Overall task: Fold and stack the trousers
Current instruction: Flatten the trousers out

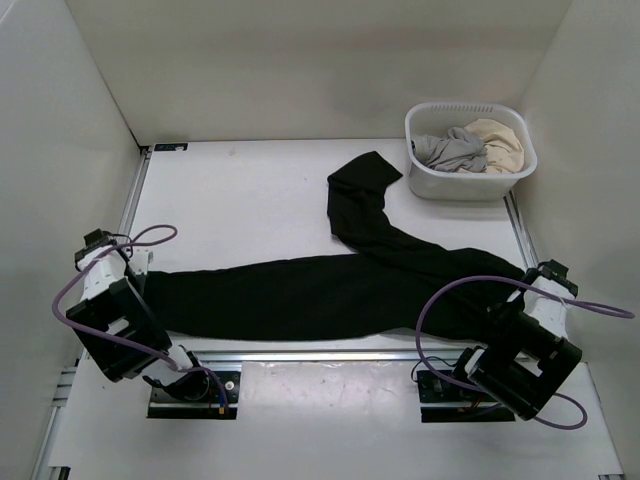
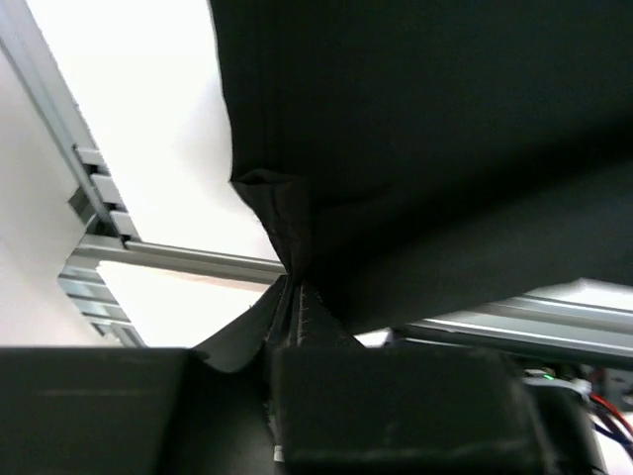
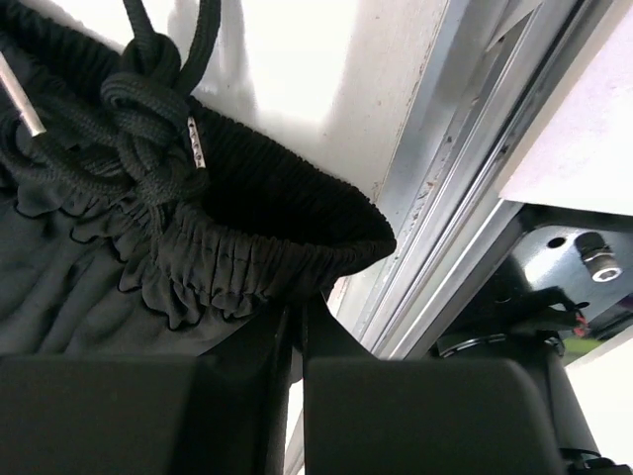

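Item 1, the trousers: black, matte. On my overhead feed they lie along the near part of the white surface. One leg runs flat from right to left. The other bends away toward the far side and ends near the basket, not touching it.

Item 2, waistband: elasticated and gathered, at the right end of the garment, with a knotted drawstring (metal tips showing) above it on my right wrist feed.

Item 3, left jaws: I read them as closed tight on a bunched pinch of the leg end. The fabric rises from them in a fold.

Item 4, right jaws: narrow, pinching the lower edge of the waistband beside an aluminium rail.

Item 5, basket contents: a grey garment on the left and a beige garment on the right, crumpled together.
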`<state>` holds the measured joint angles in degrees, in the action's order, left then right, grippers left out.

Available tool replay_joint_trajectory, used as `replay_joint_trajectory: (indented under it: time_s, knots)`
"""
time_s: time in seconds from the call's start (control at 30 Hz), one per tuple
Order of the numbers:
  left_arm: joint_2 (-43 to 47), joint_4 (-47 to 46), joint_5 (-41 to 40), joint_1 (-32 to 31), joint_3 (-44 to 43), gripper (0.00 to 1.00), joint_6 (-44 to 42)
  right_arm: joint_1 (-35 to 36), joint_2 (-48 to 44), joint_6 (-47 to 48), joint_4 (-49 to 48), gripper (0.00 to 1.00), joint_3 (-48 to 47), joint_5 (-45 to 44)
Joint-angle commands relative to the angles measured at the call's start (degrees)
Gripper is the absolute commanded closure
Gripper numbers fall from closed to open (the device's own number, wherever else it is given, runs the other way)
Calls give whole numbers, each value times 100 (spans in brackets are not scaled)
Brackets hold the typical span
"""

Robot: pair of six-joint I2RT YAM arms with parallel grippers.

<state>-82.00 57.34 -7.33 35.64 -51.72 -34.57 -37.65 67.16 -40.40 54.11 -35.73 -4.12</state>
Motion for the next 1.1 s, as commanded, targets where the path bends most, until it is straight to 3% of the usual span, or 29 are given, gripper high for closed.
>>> replay_joint_trajectory:
  time_s: [0.0,0.13,0.2,0.23,0.27,0.3,0.33,0.4,0.5,0.63,0.77,0.87,0.97,1.07]
  knots:
    - [316,-408,-409,119,145,82,-164,-32,-150,155,100,96,-75,-317]
    - [316,-531,-698,294,145,78,-164,-85,-150,155,214,90,-128,-379]
    - [316,-531,-770,382,145,71,-305,-85,-150,94,214,87,-128,-431]
    - [316,-427,-874,461,145,47,-305,-85,-150,94,267,69,-128,-432]
    - [316,-373,-1023,462,206,41,-436,-85,-150,94,267,51,-128,-501]
    - [316,-373,-1024,514,207,37,-437,-85,-150,94,354,18,-128,-598]
    - [316,-321,-1025,567,146,29,-489,-85,-202,94,459,11,-302,-651]
    - [368,-320,-570,567,-152,27,-551,-85,-203,164,513,8,-522,-713]
    - [89,-241,527,174,-1388,24,-412,116,-80,226,513,7,-1005,-1073]
    - [-1139,-188,961,-232,-2201,24,-16,608,34,462,513,6,-1796,-1196]
    - [-1749,-188,1032,-548,-2202,23,126,1268,87,569,513,5,-2140,-1276]
    - [-1802,-538,1138,-760,-1693,23,21,1269,140,359,268,5,-1571,-794]
    - [-1942,-1285,717,-839,-1183,27,20,1269,192,252,-57,5,-868,-651]
    - [-2258,-1628,164,-839,-1234,31,327,1269,315,112,-304,5,-454,-713]
